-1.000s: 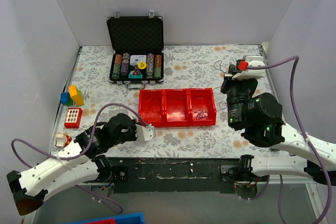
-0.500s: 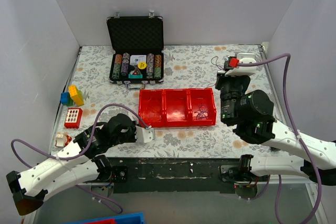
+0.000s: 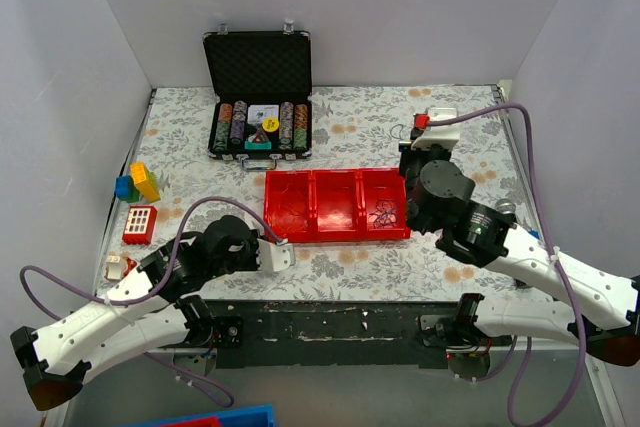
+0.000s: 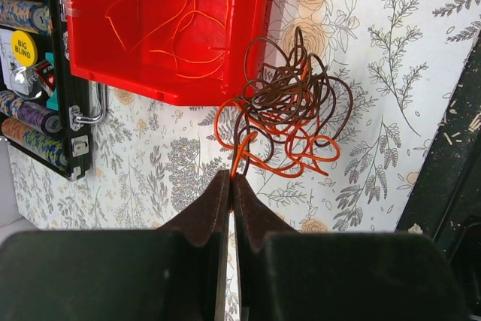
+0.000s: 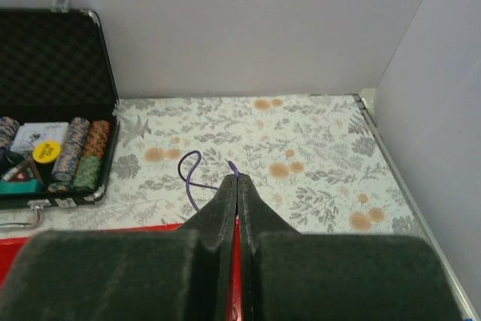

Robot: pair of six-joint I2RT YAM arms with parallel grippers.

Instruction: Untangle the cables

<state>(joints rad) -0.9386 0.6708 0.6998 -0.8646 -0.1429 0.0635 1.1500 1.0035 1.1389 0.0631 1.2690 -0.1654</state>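
Note:
In the left wrist view the cables (image 4: 289,114) are a clump of orange and dark brown wires hanging from my left gripper above the floral table, beside the red tray's (image 4: 252,50) corner. My left gripper (image 4: 232,178) is shut on an orange strand at the clump's near edge; in the top view this gripper (image 3: 282,253) sits just in front of the tray (image 3: 338,238). A loose orange wire (image 4: 176,16) lies inside the tray. My right gripper (image 5: 237,180) is shut on a thin purple wire (image 5: 188,174) that loops out to the left. It hovers just behind the tray's right end (image 3: 409,150). Thin wires (image 3: 383,215) lie in the right compartment.
An open black poker-chip case (image 3: 258,77) stands at the back, also seen in the right wrist view (image 5: 52,110). Coloured blocks (image 3: 138,183), a red keypad toy (image 3: 140,223) and a small object (image 3: 117,267) lie at the left. White walls close in three sides.
My right arm has moved a little left and down, still at the table's right rear, just behind the tray's right end, carrying the purple wire. The left arm has barely moved.

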